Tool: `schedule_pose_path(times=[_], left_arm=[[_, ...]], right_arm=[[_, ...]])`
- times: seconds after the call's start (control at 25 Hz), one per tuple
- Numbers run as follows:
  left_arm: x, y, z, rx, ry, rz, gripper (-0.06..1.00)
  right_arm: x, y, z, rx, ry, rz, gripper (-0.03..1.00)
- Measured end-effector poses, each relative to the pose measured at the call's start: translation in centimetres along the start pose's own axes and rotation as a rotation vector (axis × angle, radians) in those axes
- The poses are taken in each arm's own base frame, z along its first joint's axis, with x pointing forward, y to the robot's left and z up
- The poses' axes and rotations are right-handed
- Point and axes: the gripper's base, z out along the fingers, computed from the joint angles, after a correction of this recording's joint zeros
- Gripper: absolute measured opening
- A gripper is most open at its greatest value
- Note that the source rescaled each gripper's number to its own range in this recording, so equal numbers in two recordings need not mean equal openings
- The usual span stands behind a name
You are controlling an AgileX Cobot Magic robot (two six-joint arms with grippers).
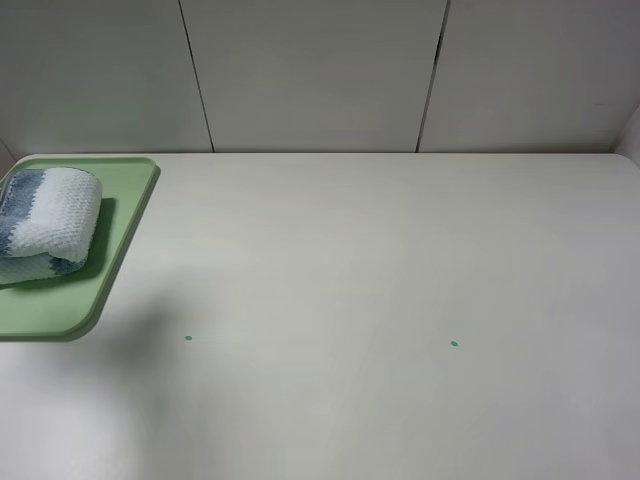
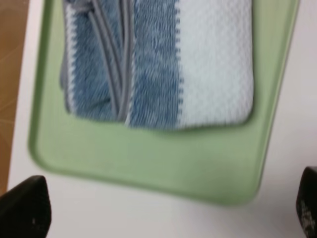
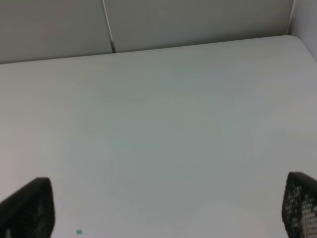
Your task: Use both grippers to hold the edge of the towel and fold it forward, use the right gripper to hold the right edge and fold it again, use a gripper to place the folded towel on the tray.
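Note:
The folded blue-and-white towel [image 1: 45, 225] lies on the green tray [image 1: 120, 250] at the far left of the table. The left wrist view shows the same towel [image 2: 163, 59] resting on the tray [image 2: 148, 163]. My left gripper [image 2: 168, 210] is open and empty, its fingertips [image 2: 25, 208] spread wide above the tray's edge. My right gripper [image 3: 163, 208] is open and empty over bare table, fingertips [image 3: 29, 208] wide apart. Neither gripper shows in the exterior high view.
The white table [image 1: 380, 300] carries two small green dots [image 1: 454, 344]. A panelled white wall [image 1: 320, 70] stands at the back. Brown floor [image 2: 10, 74] shows past the table's left edge.

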Motion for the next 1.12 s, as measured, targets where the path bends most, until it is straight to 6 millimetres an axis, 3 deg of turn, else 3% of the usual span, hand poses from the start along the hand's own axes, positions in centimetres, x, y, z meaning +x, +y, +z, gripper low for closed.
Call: schedule_pose_path(times=[0.24,0.4,0.64,0.84,1.12], left_arm=[[3.9,0.8,-5.7,-0.007,-0.024,0.008,1.0],[6.1,1.2,-9.1,-0.007,-0.145,0.043,1.0],[11.1,1.2,-13.2,0.026,-0.331,0.078,1.0],[15.6,1.0,-14.4,0.058,-0.44,0.076,1.0],[21.5,0.6,-12.5,0.073,-0.504,0.069,1.0]], right_arm=[[0.0,0.0,0.0,0.0,0.0,0.0,1.0],[0.0,0.0,0.0,0.0,0.0,0.0,1.0],[0.0,0.0,0.0,0.0,0.0,0.0,1.0],[0.0,0.0,0.0,0.0,0.0,0.0,1.0],[0.0,0.0,0.0,0.0,0.0,0.0,1.0]])
